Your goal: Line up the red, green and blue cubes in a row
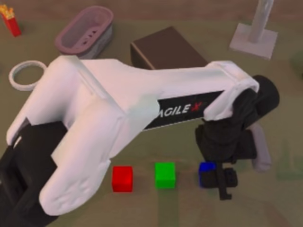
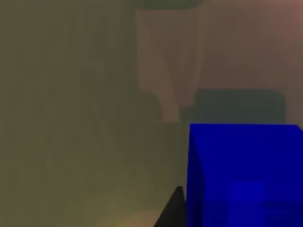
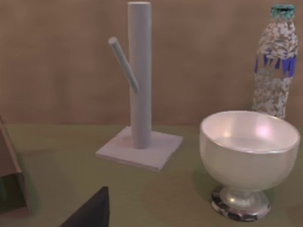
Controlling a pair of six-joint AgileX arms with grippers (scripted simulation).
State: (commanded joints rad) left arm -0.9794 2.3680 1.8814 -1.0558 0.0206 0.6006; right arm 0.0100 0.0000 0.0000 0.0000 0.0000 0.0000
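Observation:
The red cube (image 1: pixel 122 178), the green cube (image 1: pixel 165 175) and the blue cube (image 1: pixel 205 171) stand in a row along the table's front, red at the left and blue at the right. My left arm reaches across the table, and its gripper (image 1: pixel 218 182) is down at the blue cube and shut on it, covering the cube's right part. In the left wrist view the blue cube (image 2: pixel 244 175) fills the corner, with one dark fingertip (image 2: pixel 174 210) against its side. Of my right gripper, which is outside the top view and open, only one dark fingertip (image 3: pixel 94 210) shows.
At the back stand a red fries carton (image 1: pixel 10 20), a pinkish tub (image 1: pixel 85 30), a brown box (image 1: pixel 165 47) and a grey peg stand (image 1: pixel 255 33). A white ring (image 1: pixel 26 74) lies at the left. The right wrist view shows a white bowl (image 3: pixel 248 151) and a bottle (image 3: pixel 274 61).

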